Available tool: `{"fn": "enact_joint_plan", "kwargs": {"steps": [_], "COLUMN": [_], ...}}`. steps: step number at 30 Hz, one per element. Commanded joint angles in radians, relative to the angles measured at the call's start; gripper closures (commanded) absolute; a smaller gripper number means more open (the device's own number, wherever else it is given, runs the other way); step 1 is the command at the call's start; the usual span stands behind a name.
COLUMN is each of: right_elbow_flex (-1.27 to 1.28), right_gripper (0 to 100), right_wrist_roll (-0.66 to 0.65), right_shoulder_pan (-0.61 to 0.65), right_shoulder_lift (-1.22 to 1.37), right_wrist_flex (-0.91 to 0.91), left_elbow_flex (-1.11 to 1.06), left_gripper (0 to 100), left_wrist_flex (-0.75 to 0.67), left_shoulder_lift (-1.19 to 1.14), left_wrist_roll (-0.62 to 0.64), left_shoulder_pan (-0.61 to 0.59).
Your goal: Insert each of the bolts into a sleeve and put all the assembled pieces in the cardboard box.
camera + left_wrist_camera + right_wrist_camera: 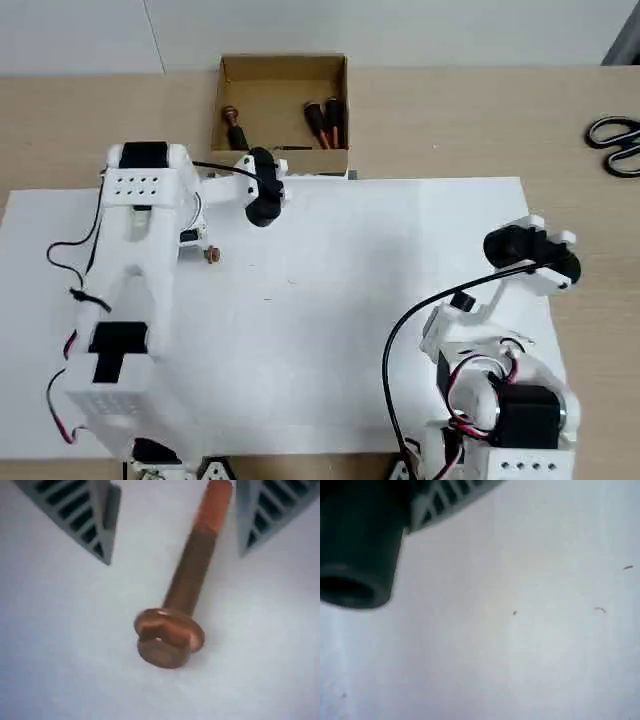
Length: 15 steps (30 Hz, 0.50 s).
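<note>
Left gripper (175, 555) hangs low over the sheet with its jaws spread wide. The threaded end of the loose bolt lies between them, and neither finger touches it. The right gripper (370, 525) sits at the near right and appears to be clamped on a sleeve, though the far side of the grip is hidden.

A light wooden table (450, 110) carries a large white paper sheet (350, 300) that covers most of the work area. At the far edge, left of centre, stands the open brown cardboard box (283, 60). Three dark sleeved pieces with copper heads lie in it: one (233, 125) on the left and a pair (326, 122) on the right. That much of the job looks done. Black-handled scissors (615, 140) lie on the table at the far right, well apart from the work.

The short black hollow cylinder sleeve (355, 575) hangs above the sheet with its open mouth showing.

The copper-coloured flanged hex-head bolt (187, 580) lies flat on the sheet at the left, near the box.

By my reading one set remains: this bolt must be grasped, pushed into the held sleeve, and dropped in the box.
</note>
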State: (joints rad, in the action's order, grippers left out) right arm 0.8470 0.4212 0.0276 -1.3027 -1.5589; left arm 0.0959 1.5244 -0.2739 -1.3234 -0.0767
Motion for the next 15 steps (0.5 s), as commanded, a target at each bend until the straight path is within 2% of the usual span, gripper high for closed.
{"fn": "enact_joint_plan", "kwargs": {"steps": [1, 8, 15], "right_elbow_flex": [-0.005, -0.005, -0.005], "right_gripper": [99.5, 99.5, 99.5], "right_wrist_roll": [-0.008, -0.008, -0.008], "right_shoulder_pan": [-0.002, -0.002, -0.002], "right_shoulder_lift": [-0.001, -0.001, -0.001], "right_wrist_flex": [0.022, 0.022, 0.022], "left_elbow_flex": [0.012, 0.012, 0.012], "left_gripper": [84, 84, 84], "left_wrist_flex": [-0.026, -0.028, -0.107], "left_shoulder_lift": [-0.014, -0.078, -0.166], "left_wrist_roll": [-0.115, -0.115, -0.114], "left_shoulder_pan": [0.008, 0.008, 0.008]}}
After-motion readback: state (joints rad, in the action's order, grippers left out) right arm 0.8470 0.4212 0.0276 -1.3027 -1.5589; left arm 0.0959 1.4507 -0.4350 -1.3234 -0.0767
